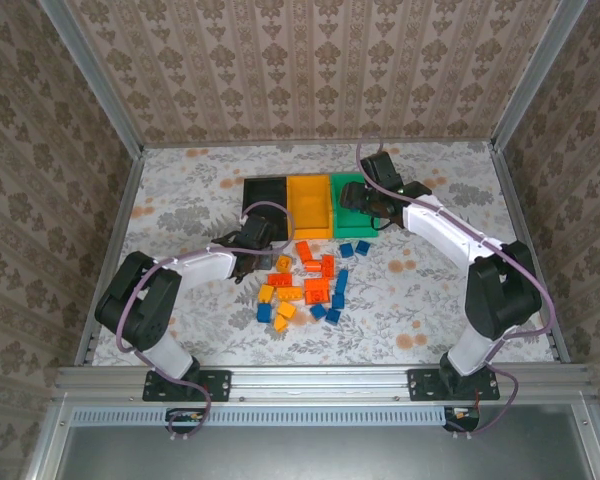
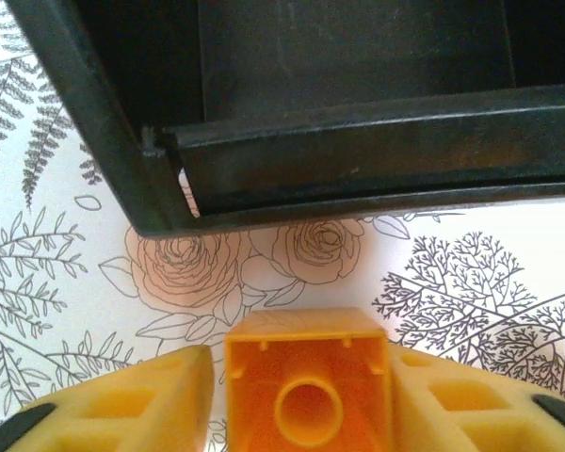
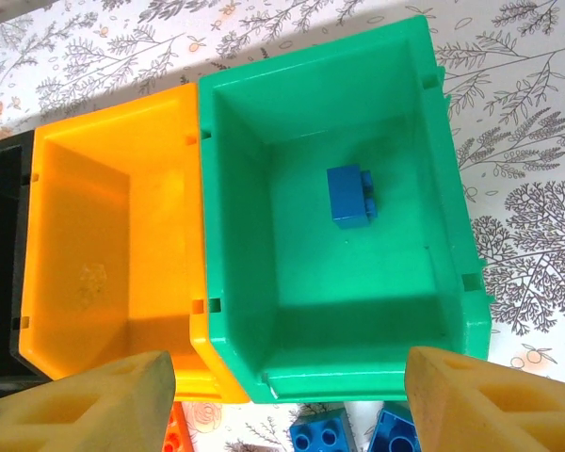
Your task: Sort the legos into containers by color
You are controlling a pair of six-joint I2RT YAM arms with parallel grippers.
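My left gripper [image 2: 306, 381] is closing on a yellow-orange lego [image 2: 308, 395], its hollow underside facing the camera, just short of the black bin's near wall [image 2: 358, 151]. From above, this gripper [image 1: 248, 243] sits by the black bin [image 1: 264, 196]. The yellow-orange bin [image 1: 310, 205] and green bin [image 1: 350, 203] continue the row. My right gripper [image 3: 290, 377] hangs open over the green bin, nothing between its fingers [image 3: 104, 400]. One blue lego [image 3: 350, 196] lies inside the green bin. The yellow-orange bin's floor [image 3: 94, 273] is bare.
Several loose legos [image 1: 305, 285] in red-orange, yellow-orange and blue lie scattered on the floral table just in front of the bins. Two blue ones [image 3: 325, 435] lie right below the green bin. Patterned walls and metal posts enclose the table.
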